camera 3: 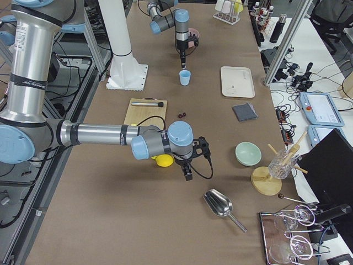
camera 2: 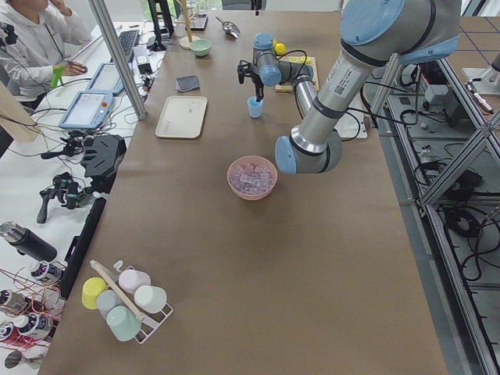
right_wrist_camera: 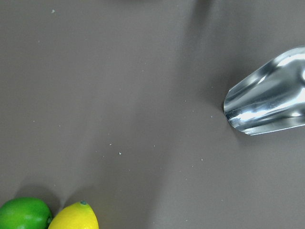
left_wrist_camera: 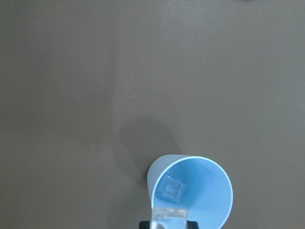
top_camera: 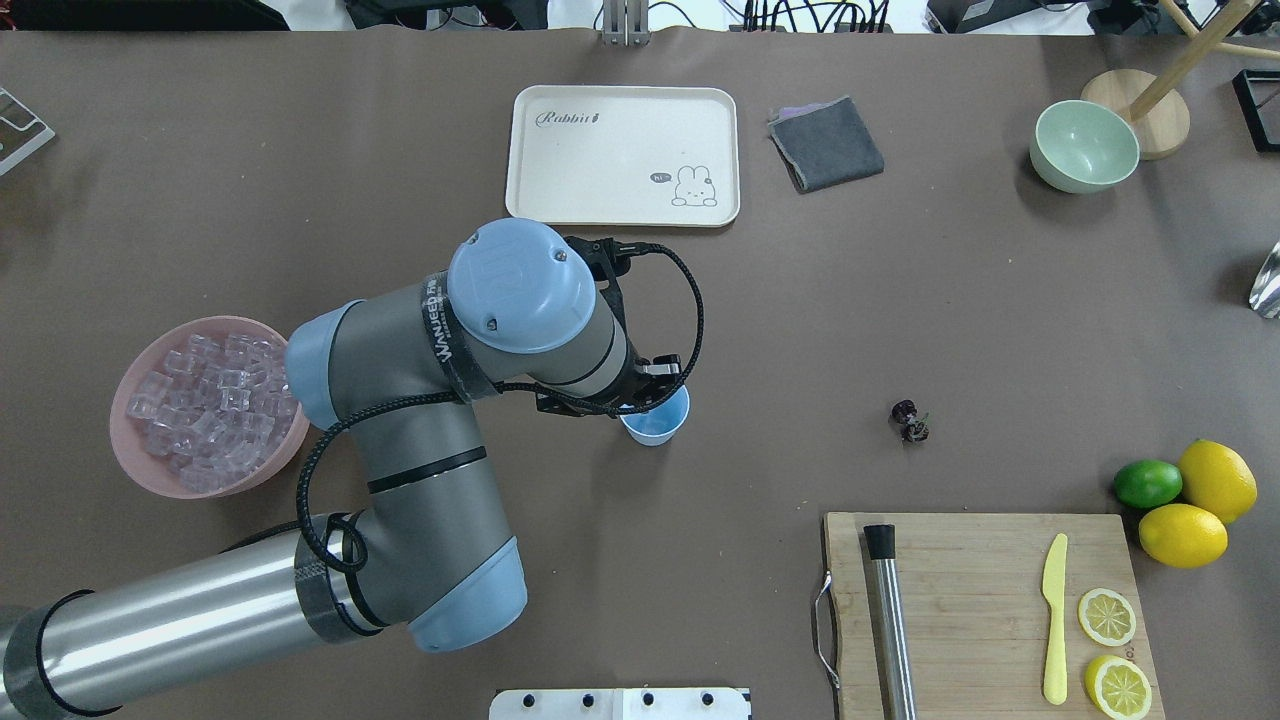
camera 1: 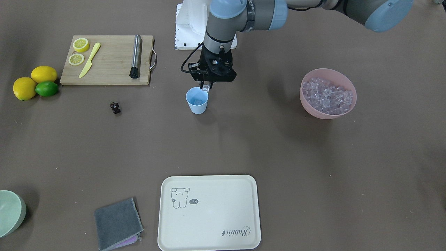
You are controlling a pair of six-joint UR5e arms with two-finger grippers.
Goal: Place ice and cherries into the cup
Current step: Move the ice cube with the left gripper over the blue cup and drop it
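Note:
The light-blue cup (camera 1: 197, 101) stands upright mid-table and also shows in the overhead view (top_camera: 655, 425). My left gripper (camera 1: 206, 86) hangs just above its rim, shut on a clear ice cube (left_wrist_camera: 169, 215). One ice cube (left_wrist_camera: 172, 187) lies inside the cup (left_wrist_camera: 205, 191). A pink bowl (camera 1: 308, 104) holds many ice cubes (camera 1: 327, 96). The dark cherries (camera 1: 115, 107) lie on the table apart from the cup and show in the overhead view (top_camera: 910, 420). My right gripper (camera 3: 188, 174) hovers by the lemons, far from the cup; I cannot tell whether it is open or shut.
A wooden cutting board (camera 1: 108, 69) carries lemon slices, a yellow knife and a metal muddler. Two lemons and a lime (camera 1: 46, 88) sit beside it. A cream tray (camera 1: 209, 212), a grey cloth (camera 1: 117, 223), a pale green bowl (camera 1: 10, 212) and a metal scoop (right_wrist_camera: 271, 95) are around.

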